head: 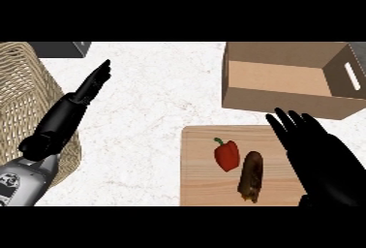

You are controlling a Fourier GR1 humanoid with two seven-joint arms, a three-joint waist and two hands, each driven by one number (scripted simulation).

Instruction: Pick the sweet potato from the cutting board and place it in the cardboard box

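Dark brown oblong sweet potato (251, 176): unpicked, lying on pale wooden cutting board (204, 189) beside red pepper (226, 155); open-fingered right hand (318, 150) adjacent, holding nothing; open brown cardboard box (286, 104) unfilled.

The right hand (318, 150) covers the right part of the cutting board (207, 169), whose lower edge is cut off. The wicker basket (28, 82) runs off the left edge, and the left forearm hides part of it. The cardboard box (286, 104) is cropped at the right edge, and a grey object (63, 48) at the top.
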